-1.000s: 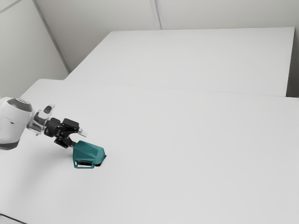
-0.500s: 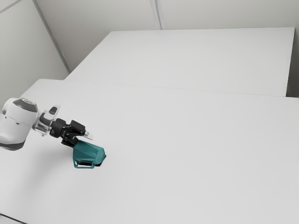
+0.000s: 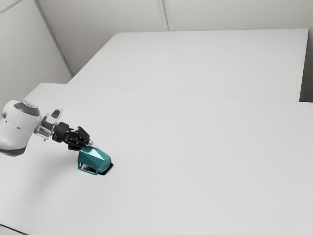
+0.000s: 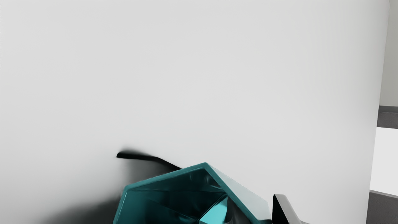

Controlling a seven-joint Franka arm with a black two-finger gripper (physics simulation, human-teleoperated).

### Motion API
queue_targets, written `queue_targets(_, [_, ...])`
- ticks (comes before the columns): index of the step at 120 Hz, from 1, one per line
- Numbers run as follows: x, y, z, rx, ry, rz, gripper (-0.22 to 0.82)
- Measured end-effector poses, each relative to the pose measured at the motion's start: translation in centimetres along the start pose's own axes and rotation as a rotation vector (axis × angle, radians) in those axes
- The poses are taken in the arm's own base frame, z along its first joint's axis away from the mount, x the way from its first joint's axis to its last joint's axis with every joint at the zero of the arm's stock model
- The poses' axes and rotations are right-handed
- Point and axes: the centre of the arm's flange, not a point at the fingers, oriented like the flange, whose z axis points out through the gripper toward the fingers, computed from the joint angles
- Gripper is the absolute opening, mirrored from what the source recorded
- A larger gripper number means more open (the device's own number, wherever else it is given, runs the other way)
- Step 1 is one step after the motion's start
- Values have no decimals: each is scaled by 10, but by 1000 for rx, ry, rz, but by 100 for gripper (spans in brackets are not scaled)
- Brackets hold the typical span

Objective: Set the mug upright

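The gripper [image 3: 91,145] is at the upper end of the teal mug [image 3: 96,157], which lies on its side on the white table [image 3: 205,152], its handle toward the exterior view's lower edge. In the wrist view the faceted mug [image 4: 168,183] turns its open mouth to the camera. The gripper [image 4: 257,213] is shut on the mug's wall, one finger inside the mouth and the other against the outside. The mug's far end is hidden behind its rim.
Bare white table surface [image 4: 217,77] surrounds the mug. Another white surface [image 3: 205,61] lies beyond a seam toward the exterior view's top. A dark cable or edge [image 3: 13,229] crosses the lower left corner.
The hand moved toward the mug, then its fingers came together on the wall. The mug has turned slightly and shifted a little toward the exterior view's right.
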Motion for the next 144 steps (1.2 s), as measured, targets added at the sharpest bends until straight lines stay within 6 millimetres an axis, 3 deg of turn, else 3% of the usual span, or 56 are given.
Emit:
queue_targets(49, [9,37,-22,55,13,66,-16])
queue_targets(71, [31,70,-32,141,-36,148,-17])
queue_targets(99, [46,113,-32,310,-154,224,-17])
queue_targets(144, [52,143,-27,573,-270,187,-17])
